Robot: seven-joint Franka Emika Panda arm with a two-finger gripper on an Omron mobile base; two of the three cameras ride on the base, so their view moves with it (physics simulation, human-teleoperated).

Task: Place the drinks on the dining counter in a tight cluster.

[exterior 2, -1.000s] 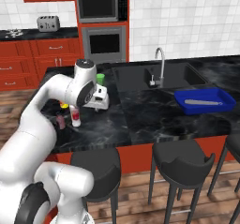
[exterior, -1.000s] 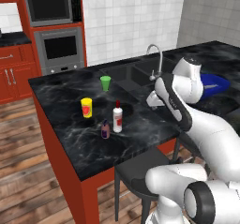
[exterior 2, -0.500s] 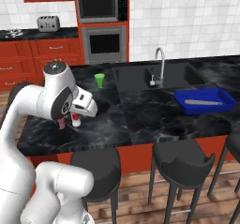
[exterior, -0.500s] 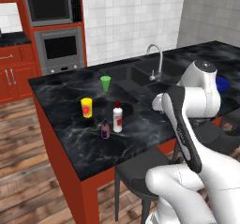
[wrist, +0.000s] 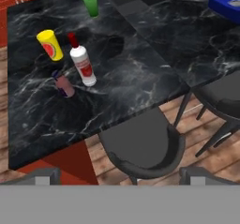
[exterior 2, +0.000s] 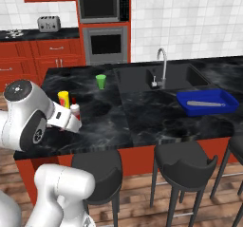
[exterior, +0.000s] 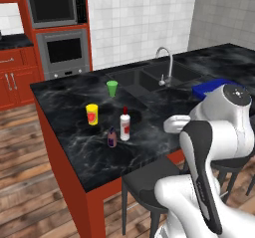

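Arm folded back off the dining counter (exterior: 74, 147) front edge, gripper (wrist: 119, 174) jaws apart, empty. Since prev frame it pulled back further. White bottle (exterior: 125, 124) & purple bottle (exterior: 112, 137) near counter's left end.

White bottle (exterior: 125, 125) w/ red cap & red label stands upright on the black marbled dining counter (exterior: 74, 155), near its front-left corner area. Also seen in hand view (wrist: 82, 63), leaning only by camera tilt. Purple bottle (exterior: 112, 137), shorter, dark cap, upright, just beside the white one on its front-left side, small gap between them; hand view (wrist: 63, 84). In right base view only the white bottle's top (exterior 2: 74, 108) peeks past the arm. Counter has red panel base, sink set in top.
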